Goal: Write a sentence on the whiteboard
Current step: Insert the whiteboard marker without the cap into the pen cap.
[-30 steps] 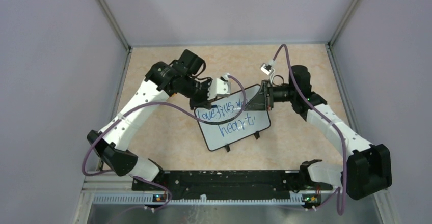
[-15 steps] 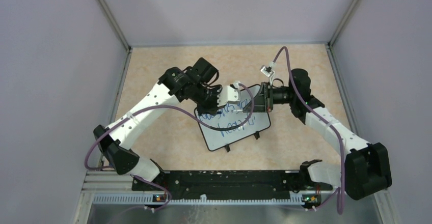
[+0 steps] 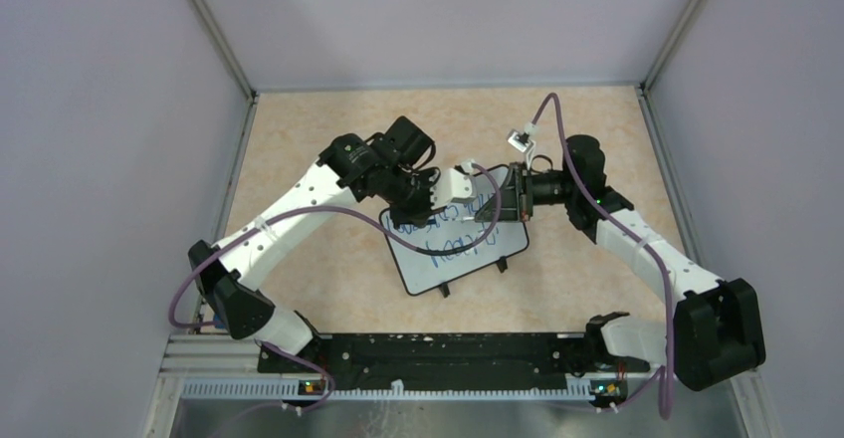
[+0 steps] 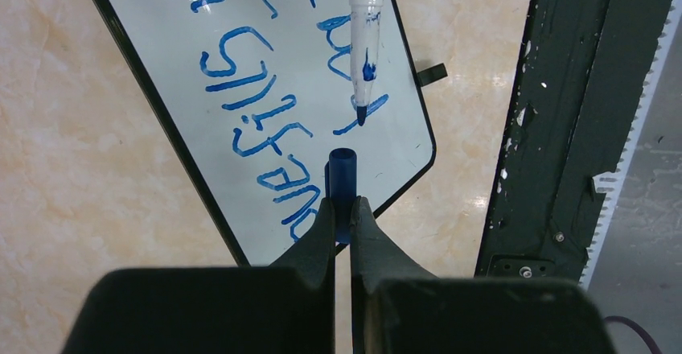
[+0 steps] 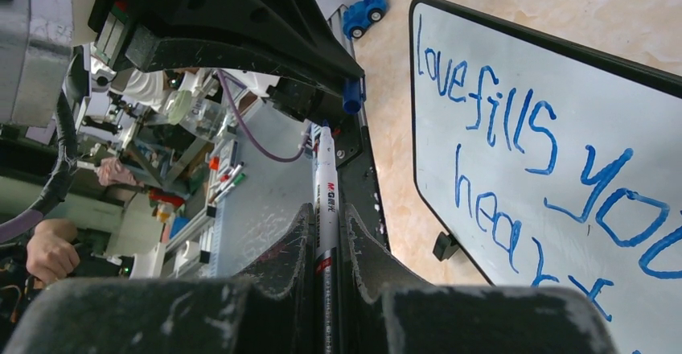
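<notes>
Swinging rightward since a second ago, left gripper [image 4: 342, 209] pinches a blue cap [image 4: 341, 169] facing the tip of the marker [image 4: 366, 40]; right gripper [image 5: 326, 217] clamps that marker, likely for capping, above the whiteboard [image 3: 468, 259] and its finished sentence [image 5: 515, 141].

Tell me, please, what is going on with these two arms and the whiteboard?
The writing looks finished: the whiteboard carries a blue sentence starting "love fills". The right gripper has its jaws shut on the marker, tip bare. The left gripper has its jaws shut on the blue cap. Cap and tip face each other above the board, not yet joined, so recapping seems next.
</notes>
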